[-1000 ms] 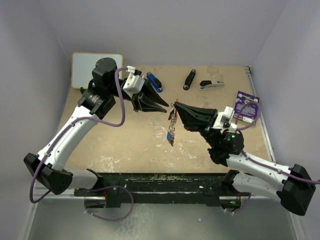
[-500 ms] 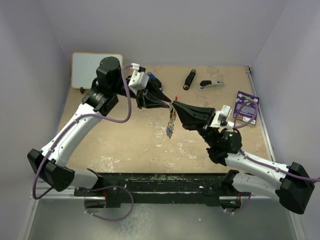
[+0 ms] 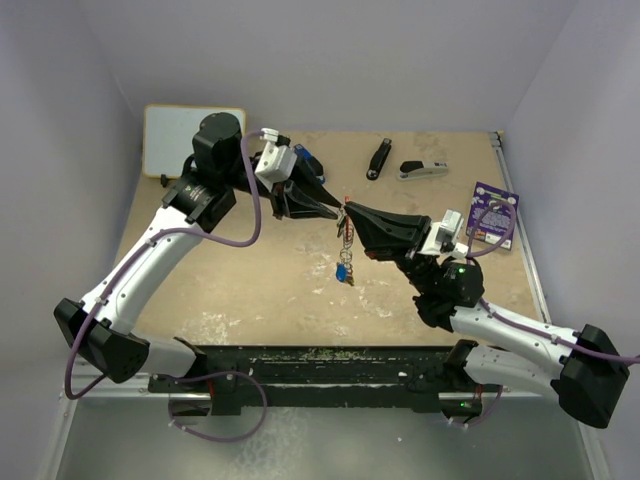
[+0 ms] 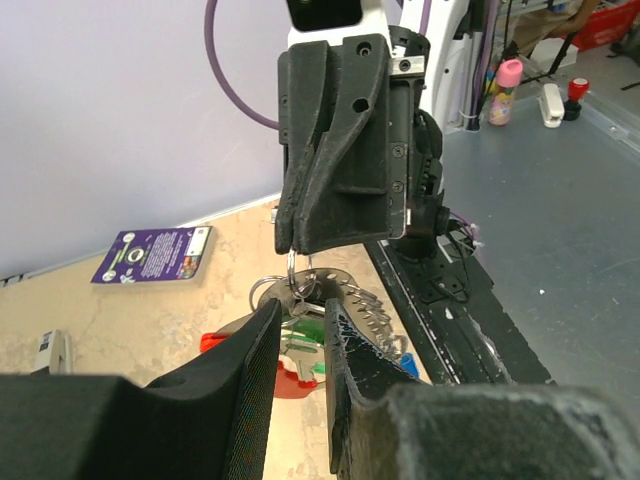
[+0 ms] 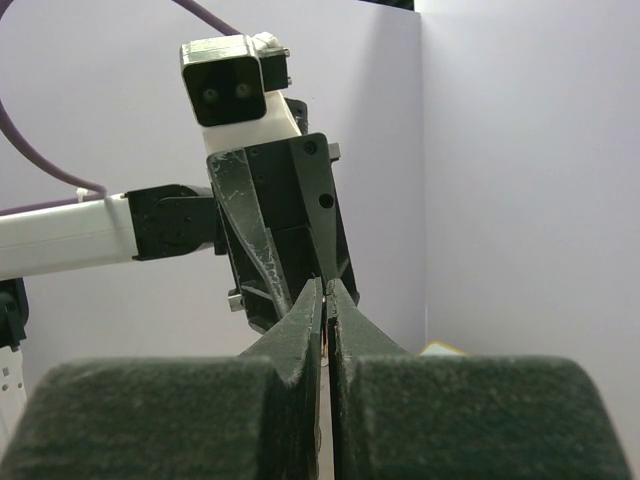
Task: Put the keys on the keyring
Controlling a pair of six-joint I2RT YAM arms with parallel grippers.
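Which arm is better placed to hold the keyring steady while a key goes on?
Right. The right gripper pinches the keyring at its top, the bunch hanging free below; the left gripper shows no clear hold.

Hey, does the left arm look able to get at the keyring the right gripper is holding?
Likely yes. The right gripper holds the keyring up off the table, the left gripper sits right at it with nothing between, and the keys hang below, out of the way.

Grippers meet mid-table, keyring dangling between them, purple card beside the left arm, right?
No: the top view shows the purple card beside the right arm. The keyring does dangle where the left gripper and right gripper meet.
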